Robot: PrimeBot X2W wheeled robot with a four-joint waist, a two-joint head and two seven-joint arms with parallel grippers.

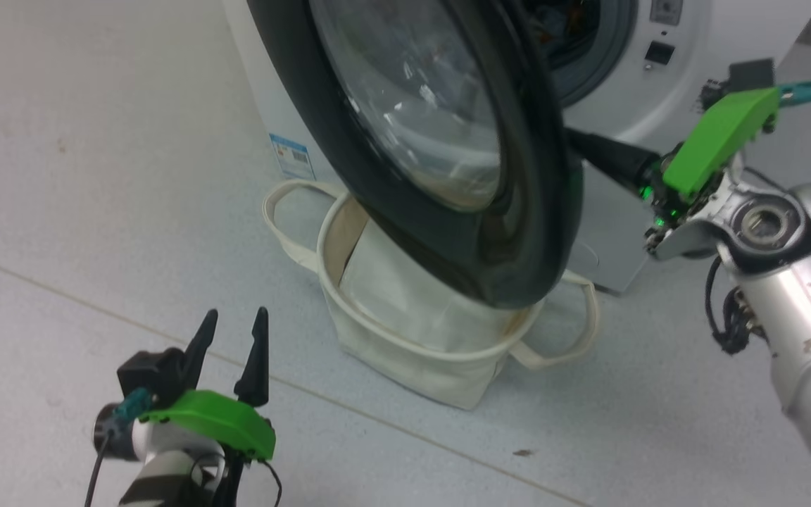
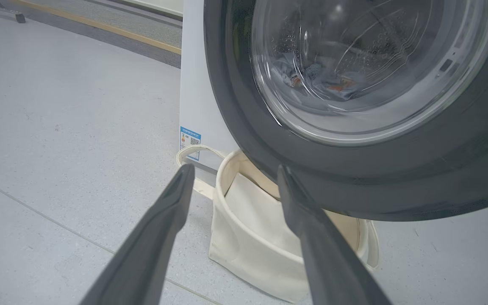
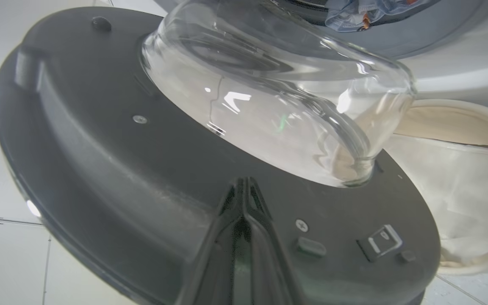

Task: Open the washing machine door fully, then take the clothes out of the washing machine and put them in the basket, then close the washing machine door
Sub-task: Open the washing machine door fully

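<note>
Grey floor below. My right fingers, pinched together, seemingly touch the washing machine door just ahead; I'd push it steadily wider. My left fingers gape, idle.

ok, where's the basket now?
Head view, centre: the basket sits on the floor in front of the washer, partly under the lower rim of the open door.

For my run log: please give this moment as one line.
washing machine door: partly open | right gripper: shut, tips on its inner side | left gripper: open, empty | clothes: inside washing machine | basket: under door
</note>
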